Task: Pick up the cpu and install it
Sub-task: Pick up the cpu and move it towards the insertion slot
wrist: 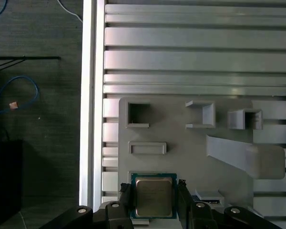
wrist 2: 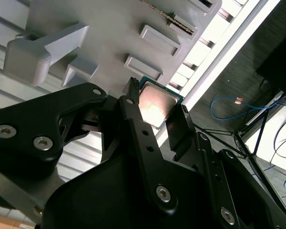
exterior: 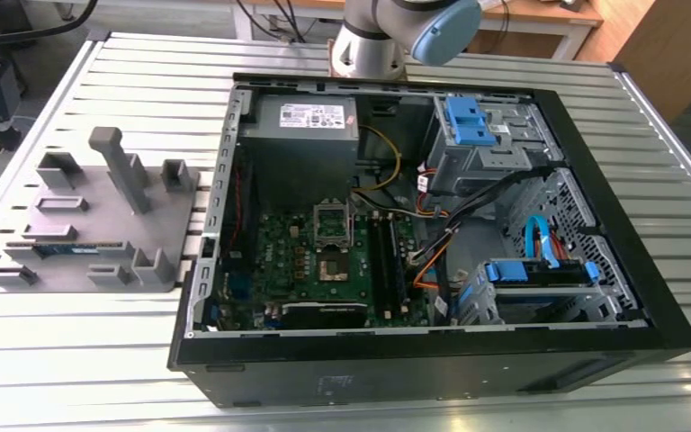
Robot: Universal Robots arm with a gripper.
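Gripper (wrist: 154, 186) of mine is pinching the cpu (wrist: 153, 198) by two opposite edges, held up in the air, well above the grey holder (wrist: 181, 157). I'm judging that such thin edges are risking a slip or tilt, dropping the chip. That holder is lying on a slotted metal table (wrist: 200, 62); beyond the holder, dark floor (wrist: 38, 143) is showing.

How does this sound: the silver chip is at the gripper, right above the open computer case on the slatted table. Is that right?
Not quite. The silver chip is at the gripper, but it is above the grey holder tray on the slatted table, not above the open computer case. Both wrist views show the tray under it.
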